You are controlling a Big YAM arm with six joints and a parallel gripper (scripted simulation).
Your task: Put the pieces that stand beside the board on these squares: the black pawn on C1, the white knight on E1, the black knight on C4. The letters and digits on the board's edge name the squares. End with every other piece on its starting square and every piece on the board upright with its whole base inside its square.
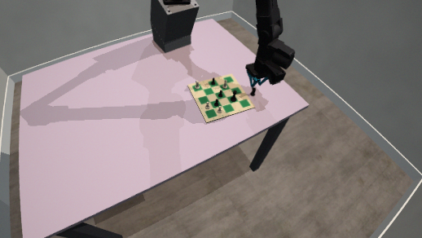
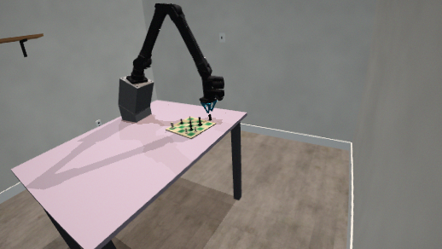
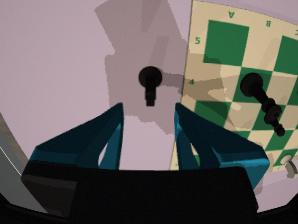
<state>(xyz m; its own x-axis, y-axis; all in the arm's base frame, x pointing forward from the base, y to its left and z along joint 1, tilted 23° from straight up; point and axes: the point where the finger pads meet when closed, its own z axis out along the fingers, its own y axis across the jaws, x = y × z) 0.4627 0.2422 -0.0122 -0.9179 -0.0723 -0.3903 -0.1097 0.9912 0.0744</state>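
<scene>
A black piece (image 1: 252,92) (image 2: 210,117) (image 3: 150,78) stands upright on the table beside the board's A edge; its narrow, blocky top looks like the knight's. My gripper (image 1: 255,85) (image 2: 209,112) (image 3: 149,110) is partly open and empty, just above this piece, with its top showing between the fingertips in the wrist view. The board (image 1: 211,114) (image 2: 191,136) (image 3: 227,37) carries several upright black and white pieces. A tall black piece (image 3: 251,85) stands on B4. The other pieces are too small to name surely. I see no other piece beside the board.
The tall black piece (image 1: 234,96) (image 2: 200,122) on the board is the one nearest the gripper. A white piece (image 3: 288,162) shows at the wrist view's right edge. The table's edge (image 1: 308,105) (image 2: 247,113) lies a short way beyond the gripper.
</scene>
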